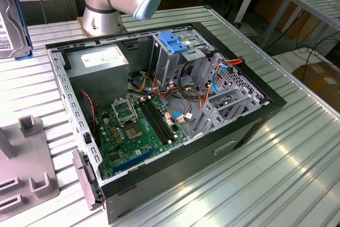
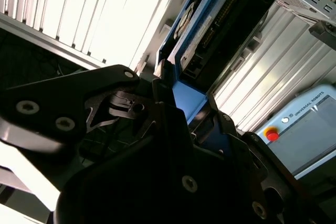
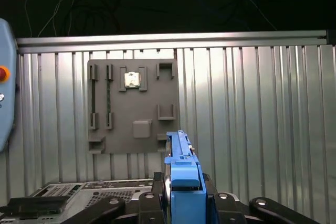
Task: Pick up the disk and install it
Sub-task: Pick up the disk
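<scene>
Clamped in the claw (image 3: 184,200), the disk (image 3: 178,153) is held on edge by its blue rail. It seems to hang above the counter (image 3: 252,129), near the grey fixture plate (image 3: 134,106) and the open computer case (image 1: 159,110).

We found the case (image 1: 202,155) on the tabletop (image 1: 287,168), the plate (image 1: 32,168) to the exterior view's left of it, and the disk (image 1: 8,25) at that view's upper left edge. Inside the case, the power supply (image 1: 98,62) sat beside the cage (image 1: 172,51).

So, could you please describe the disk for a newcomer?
Look past the open computer case to the exterior view's left edge. There stands the disk, upright in the pincer; its blue side rails set it apart from the grey power-supply box.
</scene>
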`<state>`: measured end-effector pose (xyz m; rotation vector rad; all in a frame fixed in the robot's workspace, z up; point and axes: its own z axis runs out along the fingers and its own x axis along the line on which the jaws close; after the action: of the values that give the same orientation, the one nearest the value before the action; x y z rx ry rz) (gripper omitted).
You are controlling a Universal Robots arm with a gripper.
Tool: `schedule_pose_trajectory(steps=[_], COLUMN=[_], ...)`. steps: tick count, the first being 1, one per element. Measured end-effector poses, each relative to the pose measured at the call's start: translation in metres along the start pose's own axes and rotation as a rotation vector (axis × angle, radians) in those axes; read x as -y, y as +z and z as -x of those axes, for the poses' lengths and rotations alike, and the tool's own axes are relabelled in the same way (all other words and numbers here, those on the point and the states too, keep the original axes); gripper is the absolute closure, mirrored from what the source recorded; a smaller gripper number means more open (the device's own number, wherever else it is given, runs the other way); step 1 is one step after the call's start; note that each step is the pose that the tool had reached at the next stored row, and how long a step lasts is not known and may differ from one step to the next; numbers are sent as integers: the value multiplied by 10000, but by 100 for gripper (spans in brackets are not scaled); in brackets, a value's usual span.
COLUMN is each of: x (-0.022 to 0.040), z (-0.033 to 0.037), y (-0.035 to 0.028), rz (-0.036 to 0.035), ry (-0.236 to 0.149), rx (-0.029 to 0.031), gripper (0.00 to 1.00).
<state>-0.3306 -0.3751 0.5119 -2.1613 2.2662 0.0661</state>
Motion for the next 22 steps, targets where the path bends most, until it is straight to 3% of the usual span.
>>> schedule_pose_trajectory(steps=[22], x=[250], z=[12], y=[-6], rz=[1], ry=[0], rx=[0], gripper=[63])
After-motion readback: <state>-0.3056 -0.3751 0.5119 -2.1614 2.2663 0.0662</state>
